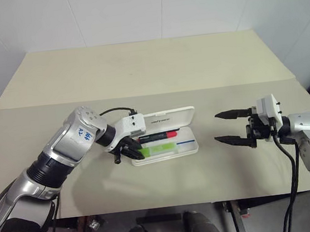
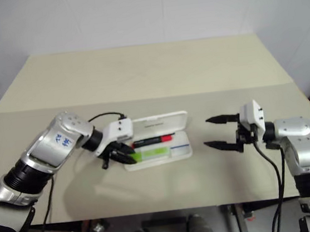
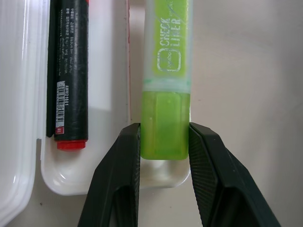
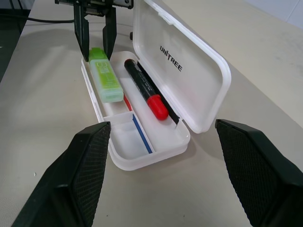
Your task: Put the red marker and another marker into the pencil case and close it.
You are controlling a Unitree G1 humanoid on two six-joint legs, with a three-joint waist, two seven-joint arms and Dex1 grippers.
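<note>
The left gripper [image 3: 164, 142] is reaching down and to the right into the open pencil case [image 1: 188, 148], its two black fingers [image 3: 119, 179] pressing on either side of the lime-green marker's [image 4: 106, 80] cap end, so it is clamped on that marker rather than standing free. The green marker is held just above the near compartment of the case, its long axis running along the length of the case, away from the left gripper and toward the right arm. Beside it, in the compartment nearer the hinge, the red marker [image 1: 159, 135] is lying parallel, its black barrel at the left gripper's end and its red cap pointing toward the right. The white lid [image 1: 169, 117] is standing raised on the far side. The right gripper [image 1: 233, 125] is hovering level over the beige table [image 1: 138, 67], a clear gap to the right of the case, its fingers spread wide apart and holding nothing. Only the red marker appears to be in place, so what is left looks like lowering the green one in, letting go and folding the lid toward the robot; the left gripper is nearer it.
</note>
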